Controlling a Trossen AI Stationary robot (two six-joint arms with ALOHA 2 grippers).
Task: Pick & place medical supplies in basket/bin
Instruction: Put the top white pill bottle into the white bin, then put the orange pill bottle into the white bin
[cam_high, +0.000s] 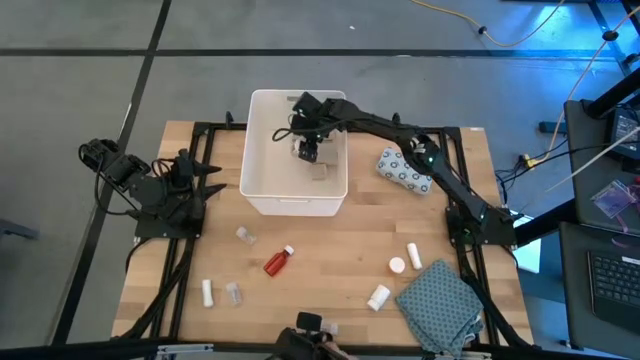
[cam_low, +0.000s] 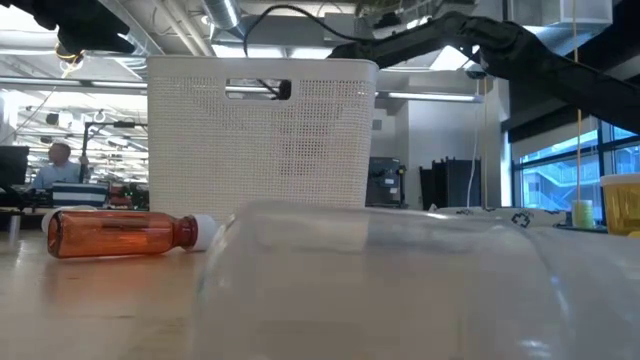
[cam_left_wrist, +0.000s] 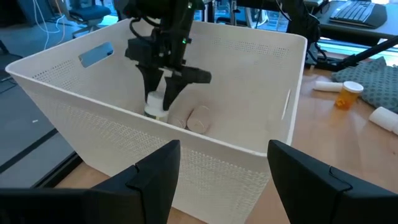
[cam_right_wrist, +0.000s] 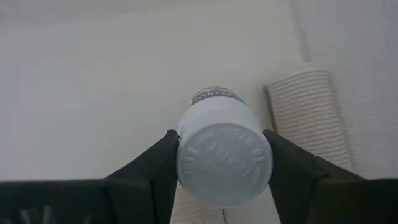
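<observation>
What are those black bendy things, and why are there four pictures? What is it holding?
They are two robot arms with two-finger grippers. One camera looks down from above, one sits at table height, and one rides on each wrist. The right gripper is inside the big white plastic tub, pinching a small white bottle with a round cap. A beige ribbed roll already lies in the tub. The left gripper waits open beside the tub. On the wooden table lie a red bottle, more white bottles, clear vials, a white blue-dotted soft pack and a grey-teal patterned cloth.
</observation>
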